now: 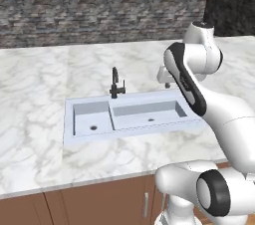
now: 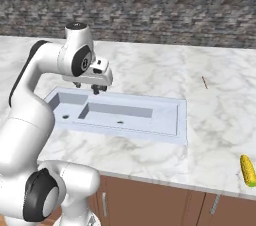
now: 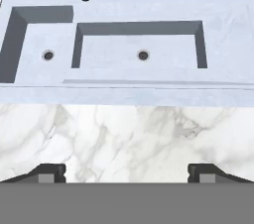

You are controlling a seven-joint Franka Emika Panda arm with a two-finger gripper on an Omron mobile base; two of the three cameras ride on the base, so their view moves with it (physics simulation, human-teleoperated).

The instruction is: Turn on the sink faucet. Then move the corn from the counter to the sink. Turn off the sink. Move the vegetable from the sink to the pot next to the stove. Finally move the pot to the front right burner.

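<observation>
Yellow and tapered, the corn [image 2: 246, 170] lies flat on the counter [image 2: 210, 120] at the lower right of the right base view, close to the front edge and well apart from the sink [image 2: 181, 120]. Its long axis runs nearly up and down in that frame, leaning slightly to the left at the top; the lower end shades to green, and which end is the tip is too small to tell.

The sink sits mid-frame in all three views, a pale blue-grey double basin. In the hand view the small compartment is at the left with its dark drain hole [image 3: 48, 55], the wide one at centre with its own drain hole [image 3: 143, 55]. Both compartments hold nothing, and no water is visible.

The sink faucet [image 1: 116, 84] stands upright behind the divider between the compartments in the left base view. In the hand view its top is cut off by the upper edge, and in the right base view the hand hides it.

The gripper [image 2: 87, 88] hangs above the back rim of the sink, at upper left of the right base view, its jaws spread wide and holding nothing; in the hand view the fingertips [image 3: 49, 172] sit far apart at the bottom over bare marble
</observation>
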